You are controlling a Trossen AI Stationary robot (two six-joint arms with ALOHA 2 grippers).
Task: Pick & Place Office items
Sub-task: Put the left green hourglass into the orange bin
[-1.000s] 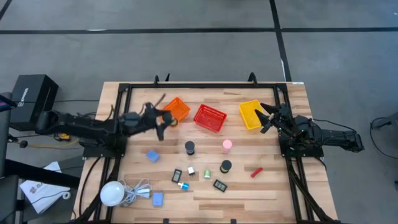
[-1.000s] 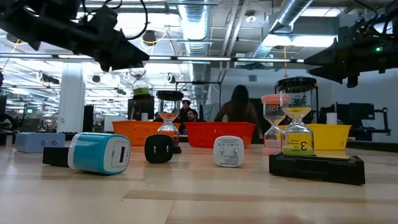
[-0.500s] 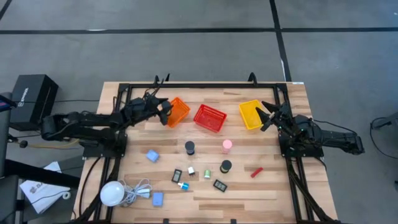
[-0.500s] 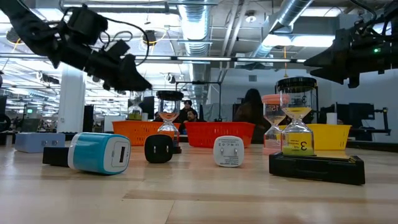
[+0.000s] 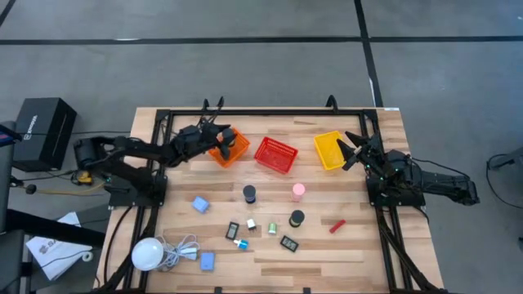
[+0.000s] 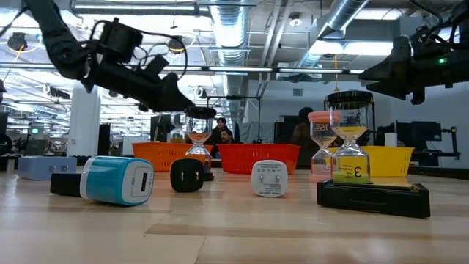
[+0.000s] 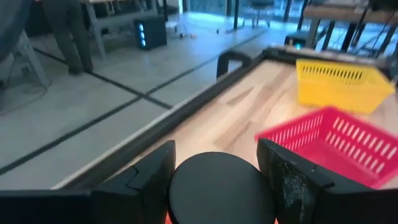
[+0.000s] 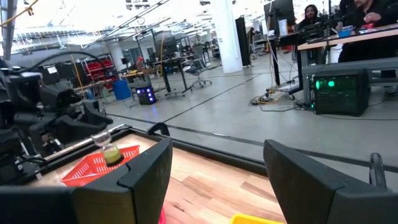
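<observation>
Left gripper (image 5: pixel 219 137) hangs over the orange basket (image 5: pixel 234 147) by the table's far edge, fingers clamped on an hourglass (image 8: pixel 111 152); right gripper (image 5: pixel 350 152), fingers apart, waits beside the yellow basket (image 5: pixel 328 149)

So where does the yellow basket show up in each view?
High view: yellow basket at the table's far edge, right of centre, under the right arm's tip.
Low view: far right, behind the sand timers.
Left wrist view: upper right.
Right wrist view: only a yellow sliver at the bottom edge.
Shared landmark: the red basket, beside it in the high, low and left wrist views.
</observation>
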